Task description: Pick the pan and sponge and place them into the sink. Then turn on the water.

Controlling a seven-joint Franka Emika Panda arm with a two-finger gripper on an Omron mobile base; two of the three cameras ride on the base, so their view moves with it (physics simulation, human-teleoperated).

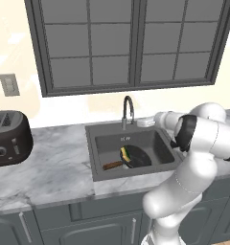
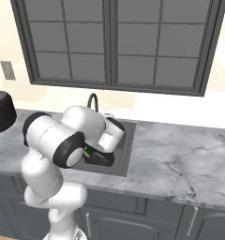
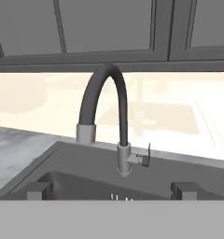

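The gripper (image 3: 111, 190) is seen in the hand view with its two dark fingertips (image 3: 38, 190) set wide apart at the bottom, nothing held between them, and the faucet (image 3: 109, 121) framed in the gap beyond.

The pan (image 1: 133, 157) — round, shallow, black, with a straight brown wooden handle pointing toward the left front corner — is found lying on the floor of the sink (image 1: 99, 154). The sponge (image 1: 124, 154), yellow with a dark green layer, is seen resting on the pan's left part, much smaller than the pan. In the right base view a strip of the sponge's yellow and green (image 2: 89, 152) is visible behind the arm's wrist.

The sink is noted as a dark grey rectangular basin recessed into the counter. At its rear rim the faucet (image 1: 128, 111) is seen standing upright: a dark gooseneck with a grey metal spout end and a small lever at the base. No stream is seen at the spout.

The counter (image 1: 54, 167) is recorded as grey-veined white marble over grey cabinet fronts (image 1: 64, 229). A black toaster (image 1: 9, 138) stands at the far left, well apart from the sink. Behind — a cream wall with a switch plate (image 1: 9, 84) and a large dark-framed window (image 1: 131, 43).
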